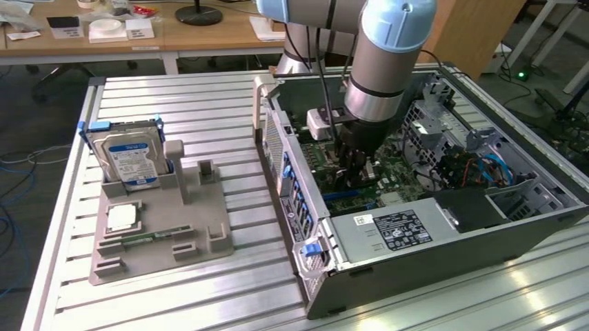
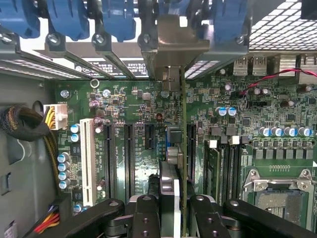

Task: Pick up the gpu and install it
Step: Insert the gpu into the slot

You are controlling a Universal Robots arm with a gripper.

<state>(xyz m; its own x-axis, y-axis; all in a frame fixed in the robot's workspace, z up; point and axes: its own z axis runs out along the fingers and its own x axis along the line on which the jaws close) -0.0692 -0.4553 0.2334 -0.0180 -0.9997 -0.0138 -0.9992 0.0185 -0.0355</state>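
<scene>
From my remote seat I see a wooden desk [image 1: 138,38] behind the ribbed aluminium worktable [image 1: 184,110]. A round black lamp base [image 1: 198,14] sits on that desk, and blue cables [image 1: 14,207] trail across the floor beside the worktable.

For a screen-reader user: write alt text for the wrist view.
The gripper holds the gpu edge-on, a thin card standing over the green motherboard inside the computer case, its metal bracket up against the case's rear slot openings. Black expansion slots, a white slot and the empty CPU socket lie around it.
</scene>
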